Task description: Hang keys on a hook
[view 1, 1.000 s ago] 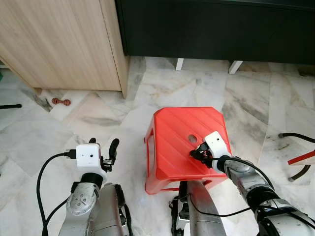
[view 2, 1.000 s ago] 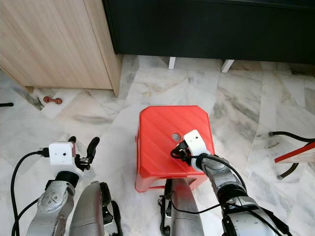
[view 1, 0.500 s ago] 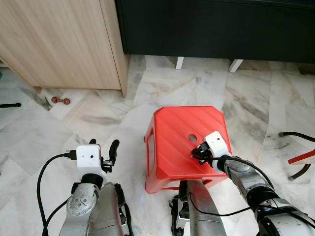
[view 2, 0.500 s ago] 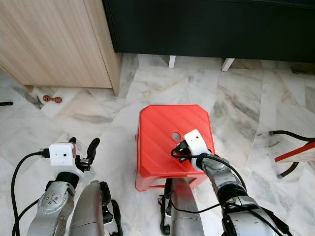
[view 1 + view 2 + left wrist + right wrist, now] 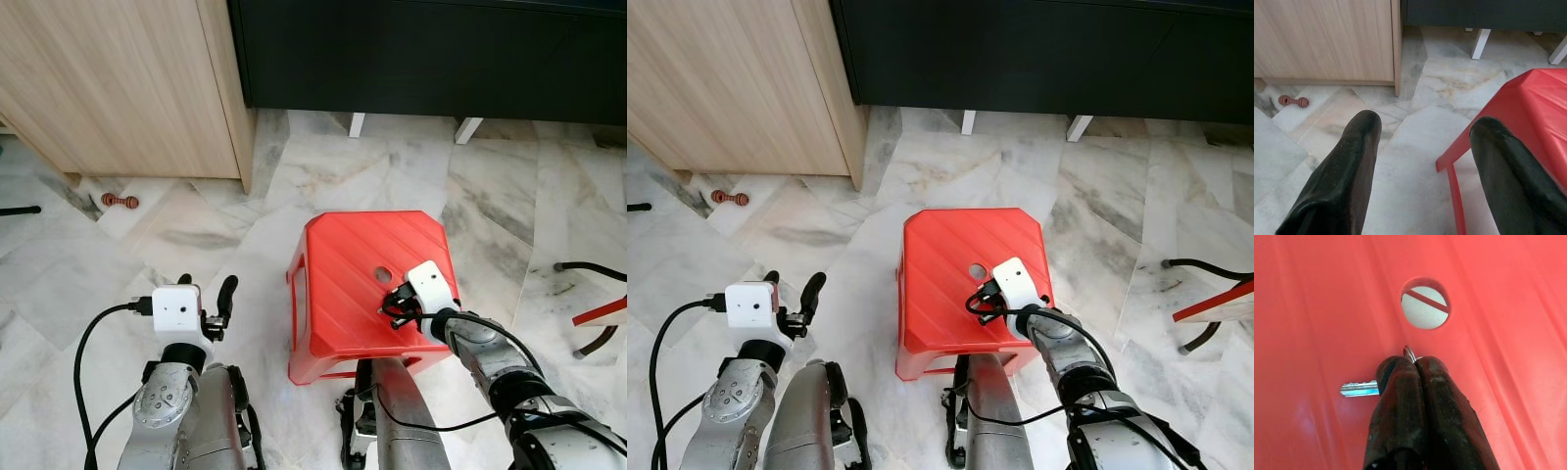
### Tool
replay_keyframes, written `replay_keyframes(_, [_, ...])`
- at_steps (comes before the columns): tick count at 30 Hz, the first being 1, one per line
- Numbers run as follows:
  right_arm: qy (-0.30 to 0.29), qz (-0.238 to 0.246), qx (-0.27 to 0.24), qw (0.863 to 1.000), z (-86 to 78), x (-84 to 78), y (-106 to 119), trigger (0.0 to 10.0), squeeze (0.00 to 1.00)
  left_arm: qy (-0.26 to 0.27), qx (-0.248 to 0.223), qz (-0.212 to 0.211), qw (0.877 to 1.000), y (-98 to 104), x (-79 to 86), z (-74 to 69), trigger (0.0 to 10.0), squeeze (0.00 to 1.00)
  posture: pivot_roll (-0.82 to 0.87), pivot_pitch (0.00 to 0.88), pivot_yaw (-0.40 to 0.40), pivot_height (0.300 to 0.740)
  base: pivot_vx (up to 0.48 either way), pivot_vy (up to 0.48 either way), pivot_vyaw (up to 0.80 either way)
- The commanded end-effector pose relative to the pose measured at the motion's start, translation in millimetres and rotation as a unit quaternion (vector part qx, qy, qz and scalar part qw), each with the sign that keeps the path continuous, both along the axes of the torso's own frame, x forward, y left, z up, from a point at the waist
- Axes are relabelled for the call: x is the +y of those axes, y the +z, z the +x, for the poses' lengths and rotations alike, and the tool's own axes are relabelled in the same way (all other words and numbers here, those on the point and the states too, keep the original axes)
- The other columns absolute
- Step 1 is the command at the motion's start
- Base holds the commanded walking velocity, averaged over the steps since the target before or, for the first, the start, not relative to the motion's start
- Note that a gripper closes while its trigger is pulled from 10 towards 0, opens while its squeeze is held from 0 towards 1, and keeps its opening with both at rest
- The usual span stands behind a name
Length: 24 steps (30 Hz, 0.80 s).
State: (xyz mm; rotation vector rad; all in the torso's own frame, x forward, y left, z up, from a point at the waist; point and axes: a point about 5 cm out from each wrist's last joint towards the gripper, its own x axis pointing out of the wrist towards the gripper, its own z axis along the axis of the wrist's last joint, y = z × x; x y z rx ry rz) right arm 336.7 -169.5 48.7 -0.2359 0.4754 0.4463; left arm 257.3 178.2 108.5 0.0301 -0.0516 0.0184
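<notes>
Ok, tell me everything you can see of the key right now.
The key is a small silver metal one; its toothed blade sticks out sideways just over the red stool top. Its head is hidden behind the right gripper, whose fingers are shut on it. A thin silver ring peeks out at the fingertips, near the stool's round hole.

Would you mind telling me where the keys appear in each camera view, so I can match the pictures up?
Left eye view: keys at the right gripper, on the red stool, just below its round hole.
Right eye view: same spot, lower right of the seat.
Left wrist view: no keys; just the stool's corner.
Right wrist view: silver blade and ring pinched between the fingers.
Shared landmark: the stool.
</notes>
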Motion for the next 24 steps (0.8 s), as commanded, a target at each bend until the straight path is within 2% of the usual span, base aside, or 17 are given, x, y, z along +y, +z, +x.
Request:
replay_keyframes(1, [-0.016,0.005,0.01,1.0,-7.0,-4.8,-9,0.0,0.0,0.005,0.015,0.002,1.0,-7,1.0,-3.1,10.0,0.0,-0.04,0.367,-0.089,0.619,0.0,0.0,0.0])
replay_keyframes(7, [-0.067,0.045,-0.032,0.996,-4.3,-5.5,-3,0.0,0.0,0.004,0.015,0.002,1.0,-7,0.4,-2.0,10.0,0.0,-0.04,0.364,-0.089,0.619,0.0,0.0,0.0])
replay_keyframes(13, [-0.144,0.09,-0.071,0.983,-10.9,-13.9,-4,0.0,0.0,0.004,0.015,0.003,1.0,-7,0.5,-0.1,10.0,0.0,-0.05,0.356,-0.087,0.619,0.0,0.0,0.0])
replay_keyframes(17, [-0.175,0.108,-0.095,0.974,-14.2,-19.0,-1,0.0,0.0,0.003,0.014,0.003,1.0,-8,-0.1,1.5,10.0,0.0,-0.06,0.348,-0.087,0.619,0.0,0.0,0.0])
replay_keyframes(21, [-0.236,0.162,-0.164,0.944,-19.5,-27.9,20,0.0,0.0,0.003,0.01,0.002,1.0,-7,-0.7,5.8,10.0,0.0,-0.07,0.323,-0.09,0.619,0.0,0.0,0.0])
replay_keyframes(24, [-0.267,0.195,-0.195,0.923,-22.7,-32.4,32,0.0,0.0,0.004,0.006,0.003,1.0,-6,-0.1,9.6,10.0,0.0,-0.07,0.305,-0.09,0.619,0.0,0.0,0.0])
